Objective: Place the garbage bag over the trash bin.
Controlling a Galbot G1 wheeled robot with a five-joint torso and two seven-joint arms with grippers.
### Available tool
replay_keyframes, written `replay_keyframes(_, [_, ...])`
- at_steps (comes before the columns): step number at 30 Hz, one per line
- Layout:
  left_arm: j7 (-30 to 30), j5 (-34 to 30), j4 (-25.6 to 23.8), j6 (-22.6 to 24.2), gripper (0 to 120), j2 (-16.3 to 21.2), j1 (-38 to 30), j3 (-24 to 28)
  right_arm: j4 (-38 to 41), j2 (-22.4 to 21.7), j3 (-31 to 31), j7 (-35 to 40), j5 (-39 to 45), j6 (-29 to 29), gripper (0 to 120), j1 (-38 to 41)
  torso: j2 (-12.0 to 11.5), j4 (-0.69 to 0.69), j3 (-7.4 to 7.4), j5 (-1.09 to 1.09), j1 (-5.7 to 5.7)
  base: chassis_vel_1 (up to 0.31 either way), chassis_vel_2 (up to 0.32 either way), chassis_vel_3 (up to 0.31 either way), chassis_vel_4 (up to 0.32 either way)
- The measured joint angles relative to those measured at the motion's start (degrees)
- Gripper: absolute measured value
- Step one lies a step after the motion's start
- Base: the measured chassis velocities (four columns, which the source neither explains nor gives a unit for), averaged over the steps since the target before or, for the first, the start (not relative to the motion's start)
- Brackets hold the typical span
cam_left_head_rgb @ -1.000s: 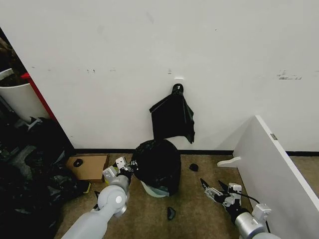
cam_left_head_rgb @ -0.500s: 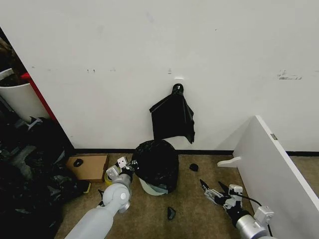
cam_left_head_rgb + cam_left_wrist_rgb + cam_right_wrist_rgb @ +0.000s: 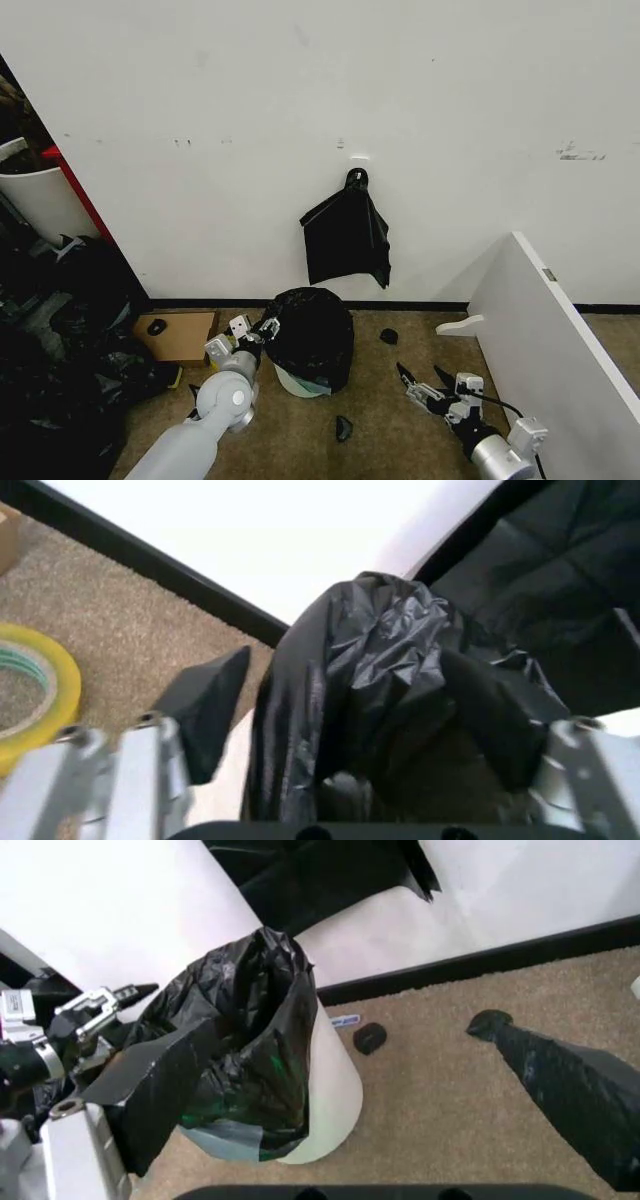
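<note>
The garbage bag (image 3: 315, 330) is draped over the trash bin, whose pale green base (image 3: 300, 381) and cream wall (image 3: 335, 1095) show below the bag's edge. My left gripper (image 3: 262, 332) is at the bag's left side, open, with a crinkled fold of the bag (image 3: 390, 697) between its fingers (image 3: 205, 705); a strip of bin wall shows between one pad and the plastic. My right gripper (image 3: 420, 372) hovers well above the carpet to the right of the bin, open, its fingers (image 3: 570, 1080) holding nothing.
A flat black bunch (image 3: 346, 240) hangs on the wall above the bin. A cardboard box (image 3: 180, 335) and a yellow tape roll (image 3: 30, 697) lie to the left, beside a heap of dark sacks (image 3: 60, 350). A white board (image 3: 550, 340) leans at right. Small black scraps (image 3: 343, 428) dot the carpet.
The bag's top has sunk slightly lower on the bin. My right gripper has edged a little toward the bin. My left gripper stays at the bag's side.
</note>
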Motion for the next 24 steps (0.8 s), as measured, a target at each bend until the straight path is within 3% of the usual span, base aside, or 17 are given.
replay_keyframes(6, [1.3, 2.6, -1.6, -0.5, 98, 0.5, 0.9, -0.2, -0.1, 0.4, -0.9, -0.3, -0.8, 0.4, 100, 0.0, 0.0, 0.0, 0.0, 0.0, 0.0, 0.0, 0.0, 0.0, 0.0])
replay_keyframes(11, [2.2, 4.1, -3.2, -1.2, 100, 1.1, 1.6, -0.3, 0.2, 0.8, -1.2, -0.3, -1.2, 0.5, 100, 0.4, 0.0, 0.01, 0.0, 0.0, 0.0, 0.0, 0.0, 0.0, 0.0])
replay_keyframes(15, [3.6, 9.1, -4.8, -3.1, 100, 1.8, 2.5, -0.3, 0.2, 1.2, -1.4, -0.2, -3.0, 1.8, 100, 0.6, 0.0, 0.0, 0.0, 0.0, 0.0, 0.0, 0.0, 0.0, 0.0])
replay_keyframes(21, [5.5, 28.4, -8.2, -11.7, 100, 1.6, 7.4, -1.6, 0.4, 4.6, -2.9, 3.0, -12.6, 12.2, 100, 1.3, 0.0, 0.0, 0.0, 0.0, 0.0, 0.0, 0.0, 0.0, 0.0])
replay_keyframes(24, [5.7, 33.9, -9.4, -14.0, 100, 1.3, 9.5, -1.7, 0.3, 6.2, -3.4, 4.4, -16.6, 15.9, 100, 1.6, 0.0, 0.01, 0.0, 0.0, 0.0, 0.0, 0.0, 0.0, 0.0])
